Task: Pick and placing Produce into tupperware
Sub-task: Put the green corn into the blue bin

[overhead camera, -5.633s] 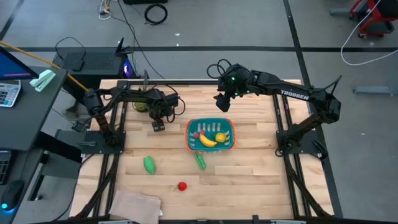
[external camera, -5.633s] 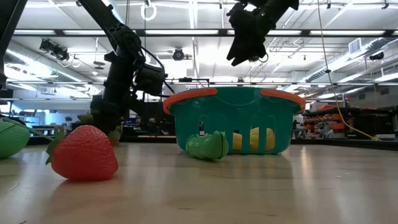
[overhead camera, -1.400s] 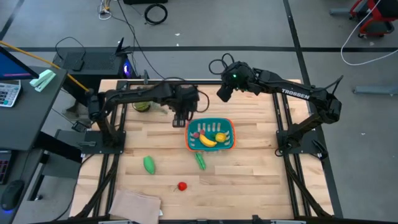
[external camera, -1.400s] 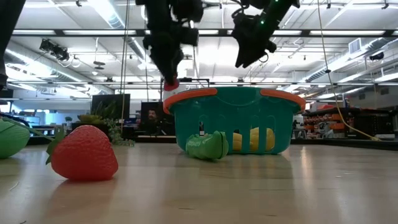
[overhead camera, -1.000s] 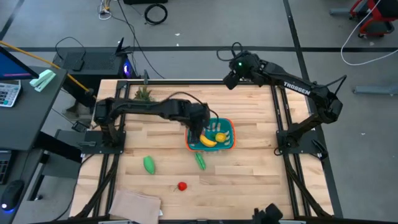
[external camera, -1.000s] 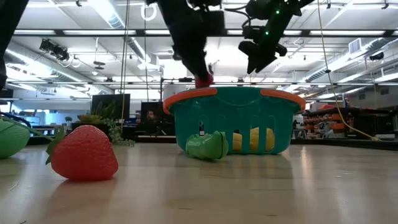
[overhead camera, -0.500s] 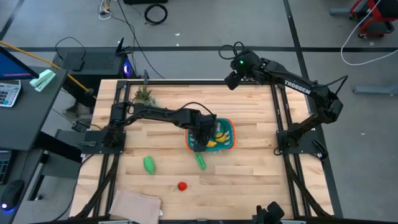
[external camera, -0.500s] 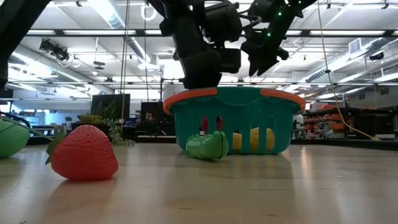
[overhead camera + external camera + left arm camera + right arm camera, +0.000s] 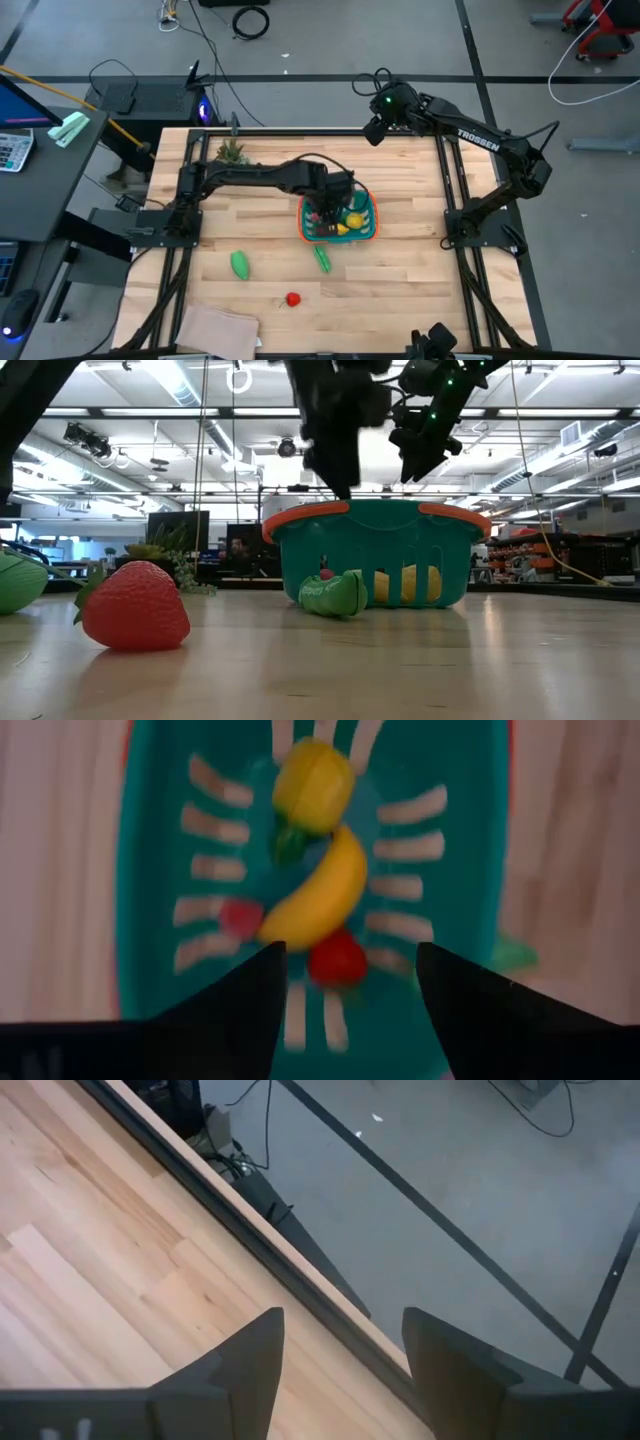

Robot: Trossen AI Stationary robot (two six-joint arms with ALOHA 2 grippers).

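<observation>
Left hand (image 9: 330,212) poised above the tupperware (image 9: 368,228)
Its fingers spread, empty; banana (image 9: 318,890) and red pieces (image 9: 336,960) lie inside the teal basket.

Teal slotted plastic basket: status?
Left gripper open, empty, above teal slotted plastic basket. Yellow toy banana inside. Right gripper open, parked at far edge.

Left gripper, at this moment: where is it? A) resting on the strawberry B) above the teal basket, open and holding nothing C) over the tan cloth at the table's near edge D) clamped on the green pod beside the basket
B: the left gripper hangs over the teal basket, its fingers apart and empty in the wrist view, with the banana lying in the basket below.
</observation>
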